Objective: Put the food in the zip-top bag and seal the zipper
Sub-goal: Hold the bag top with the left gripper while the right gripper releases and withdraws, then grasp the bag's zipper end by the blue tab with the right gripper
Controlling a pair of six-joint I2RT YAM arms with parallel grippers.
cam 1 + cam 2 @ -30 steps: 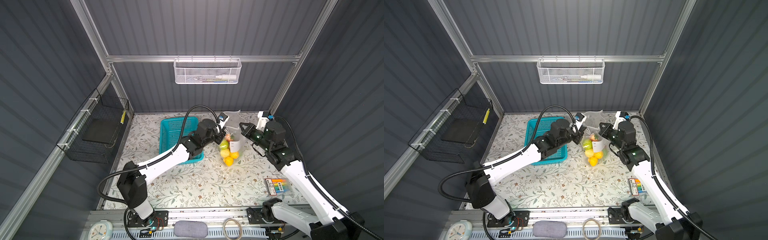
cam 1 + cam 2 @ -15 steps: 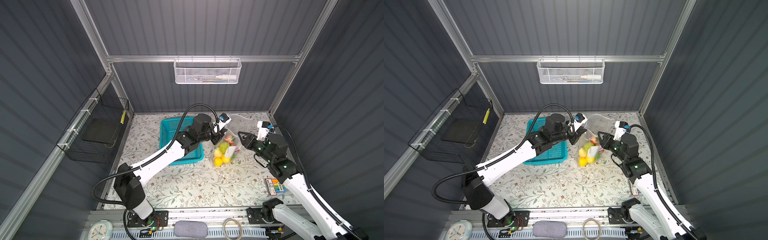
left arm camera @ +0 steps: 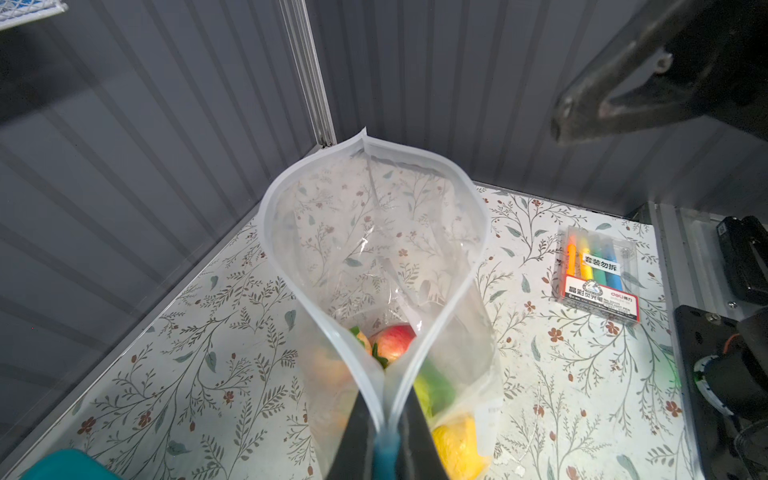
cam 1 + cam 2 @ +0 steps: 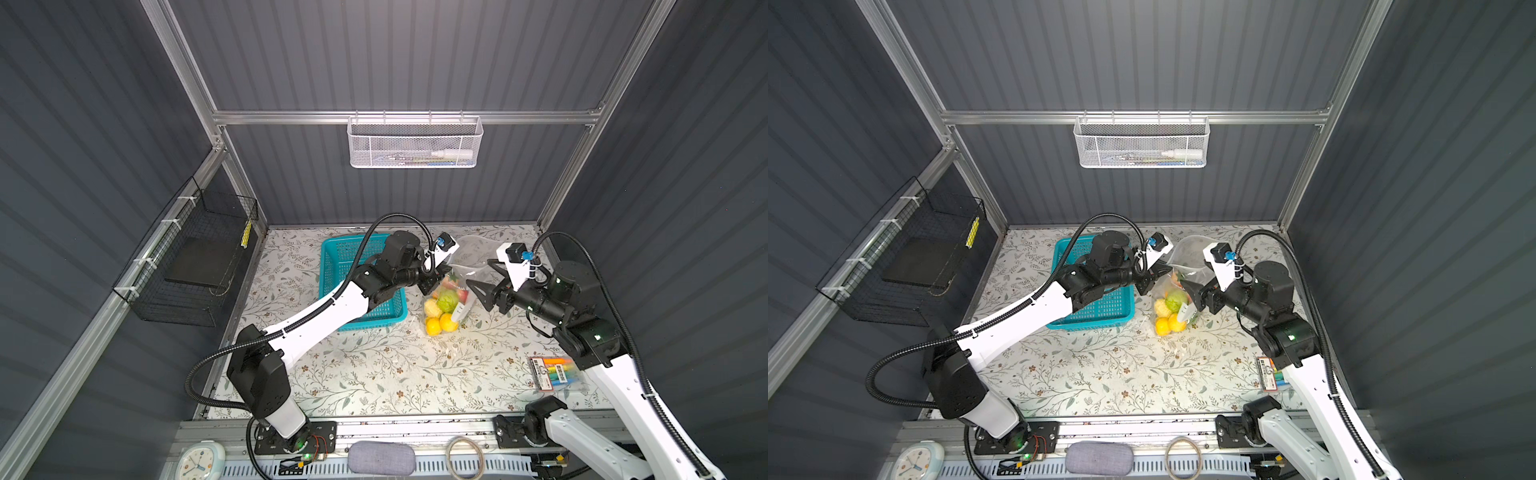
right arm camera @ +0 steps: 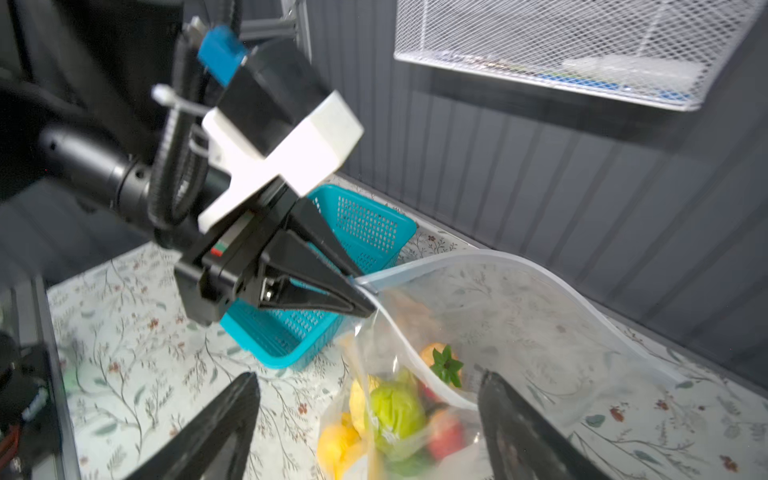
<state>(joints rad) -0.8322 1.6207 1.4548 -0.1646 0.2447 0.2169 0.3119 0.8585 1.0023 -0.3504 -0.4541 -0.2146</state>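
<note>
The zip-top bag (image 4: pixel 471 249) (image 4: pixel 1187 251) stands beside the basket, its mouth gaping wide (image 3: pixel 374 232). The food (image 4: pixel 446 301) (image 4: pixel 1173 307) lies in its bottom: yellow, green and red pieces (image 5: pixel 395 411). My left gripper (image 4: pixel 436 282) (image 3: pixel 386 419) is shut on the mouth's near corner, where the zipper (image 3: pixel 274 195) ends at its light-blue slider (image 3: pixel 386 457). My right gripper (image 4: pixel 478 272) (image 5: pixel 368 376) is open to the right of the bag. Its fingers (image 5: pixel 232 411) are clear of the bag.
The teal basket (image 4: pixel 332 266) sits left of the bag, under my left arm. A marker pack (image 4: pixel 555 372) (image 3: pixel 598 270) lies at the front right. A white wire basket (image 4: pixel 415 141) hangs on the back wall, and a black wire rack (image 4: pixel 199 257) hangs on the left wall.
My right gripper has opened and moved toward the front. The left gripper has carried the bag a little toward the front, and its mouth now gapes.
</note>
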